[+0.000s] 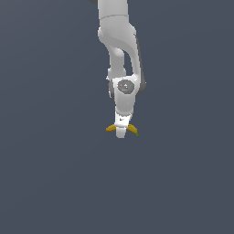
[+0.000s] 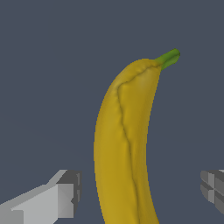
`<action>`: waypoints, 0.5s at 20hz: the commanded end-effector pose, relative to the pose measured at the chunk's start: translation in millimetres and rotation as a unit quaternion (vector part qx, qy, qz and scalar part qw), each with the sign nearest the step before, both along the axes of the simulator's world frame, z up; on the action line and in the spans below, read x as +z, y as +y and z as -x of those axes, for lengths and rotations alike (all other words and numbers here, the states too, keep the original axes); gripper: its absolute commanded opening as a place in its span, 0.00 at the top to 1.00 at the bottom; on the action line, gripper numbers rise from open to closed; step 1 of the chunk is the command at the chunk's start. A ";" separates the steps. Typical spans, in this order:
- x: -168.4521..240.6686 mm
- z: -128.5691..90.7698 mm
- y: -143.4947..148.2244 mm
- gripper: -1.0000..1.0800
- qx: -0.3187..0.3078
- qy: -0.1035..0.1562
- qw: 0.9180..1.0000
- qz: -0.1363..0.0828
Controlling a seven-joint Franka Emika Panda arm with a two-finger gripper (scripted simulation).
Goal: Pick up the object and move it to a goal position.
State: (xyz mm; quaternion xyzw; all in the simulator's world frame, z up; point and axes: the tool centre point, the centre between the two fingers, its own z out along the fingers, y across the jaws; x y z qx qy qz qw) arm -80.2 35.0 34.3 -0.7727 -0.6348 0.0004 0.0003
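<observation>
A white Franka Panda arm [image 1: 119, 45] reaches straight down over a plain slate-grey surface [image 1: 45, 183], its gripper [image 1: 121, 133] lowered onto a small yellow banana [image 1: 132, 129]. In the exterior view the fruit lies crosswise behind the fingers, its orange-brown end [image 1: 109, 129] poking out toward the exterior view's left and its green stem tip [image 1: 136, 134] toward the exterior view's right. The wrist view shows the banana [image 2: 124, 148] running lengthwise between the two grey fingertips [image 2: 65, 192], its green stem [image 2: 168, 58] at the far end. The jaws stand wide apart, with clear gaps of grey ground on either side of the fruit, so neither pad touches it and nothing is gripped. The banana sits nearer the wrist view's left finger, slightly curved.
</observation>
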 end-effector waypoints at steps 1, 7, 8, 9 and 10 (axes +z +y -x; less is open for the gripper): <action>-9.1 -0.1 0.0 0.04 0.001 0.000 1.000 0.000; -15.7 -0.4 -0.1 1.00 0.001 0.000 1.000 0.000; -15.7 -0.4 -0.1 1.00 0.001 0.000 1.000 0.000; -15.7 -0.4 -0.1 1.00 0.001 0.000 1.000 0.000; -15.7 -0.4 -0.1 1.00 0.001 0.000 1.000 0.000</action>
